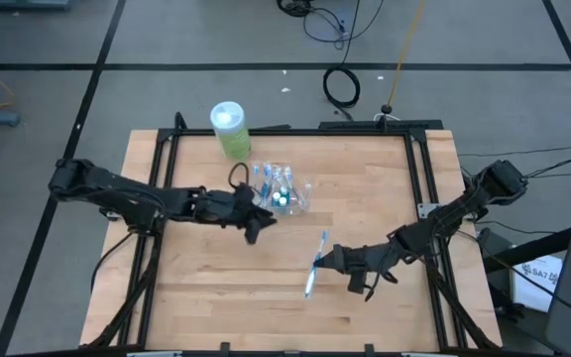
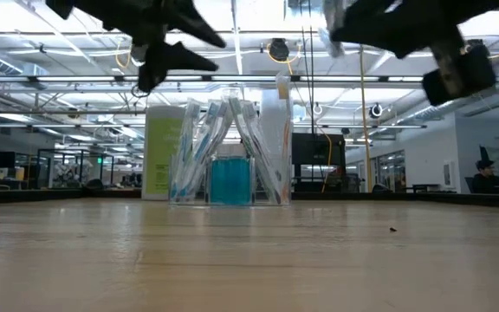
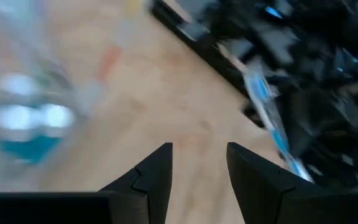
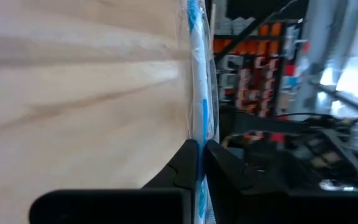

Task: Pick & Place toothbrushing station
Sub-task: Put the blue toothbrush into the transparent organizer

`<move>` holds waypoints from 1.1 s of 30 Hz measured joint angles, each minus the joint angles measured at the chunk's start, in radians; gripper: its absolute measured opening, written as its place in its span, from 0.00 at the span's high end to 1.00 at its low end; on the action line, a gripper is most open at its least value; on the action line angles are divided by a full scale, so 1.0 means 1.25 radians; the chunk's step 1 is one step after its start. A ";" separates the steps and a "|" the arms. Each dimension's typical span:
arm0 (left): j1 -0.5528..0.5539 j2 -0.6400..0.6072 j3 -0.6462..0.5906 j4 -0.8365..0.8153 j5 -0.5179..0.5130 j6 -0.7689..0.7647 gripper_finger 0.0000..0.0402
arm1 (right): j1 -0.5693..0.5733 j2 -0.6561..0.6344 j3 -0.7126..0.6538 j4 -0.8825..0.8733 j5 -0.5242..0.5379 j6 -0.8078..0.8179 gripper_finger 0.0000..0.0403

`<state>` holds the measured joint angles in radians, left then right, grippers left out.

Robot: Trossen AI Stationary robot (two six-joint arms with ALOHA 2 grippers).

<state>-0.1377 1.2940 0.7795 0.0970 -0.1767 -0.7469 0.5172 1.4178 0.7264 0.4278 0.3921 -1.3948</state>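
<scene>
A blue-and-white toothbrush [image 1: 317, 265] is pinched between the fingers of the right gripper [image 1: 333, 261], lower centre-right of the high view; it runs past the fingertips toward the lower left, above the wooden table [image 1: 196, 288]. The clear holder [image 1: 283, 190] of toothbrushes is seen in the upper centre, beside a green bottle [image 1: 231, 130]. The left gripper [image 1: 263, 222] is placed just below-left of the holder, its fingers spread with nothing between them.
</scene>
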 joint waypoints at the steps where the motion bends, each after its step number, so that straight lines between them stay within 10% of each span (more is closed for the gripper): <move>1: -0.001 0.017 0.000 0.029 0.025 0.000 0.61 | -0.005 0.000 0.000 0.013 0.000 -0.024 0.97; 11: 0.010 0.187 0.000 0.395 0.172 -0.025 0.61 | -0.063 0.061 0.000 0.158 -0.148 -0.105 0.97; 33: 0.035 0.232 0.000 0.422 0.197 -0.030 0.61 | -0.192 0.091 0.000 0.261 -0.276 -0.178 0.97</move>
<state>-0.0943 1.5841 0.7792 0.6245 0.0702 -0.7848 0.2777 1.5314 0.7269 0.7537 0.0471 -1.6178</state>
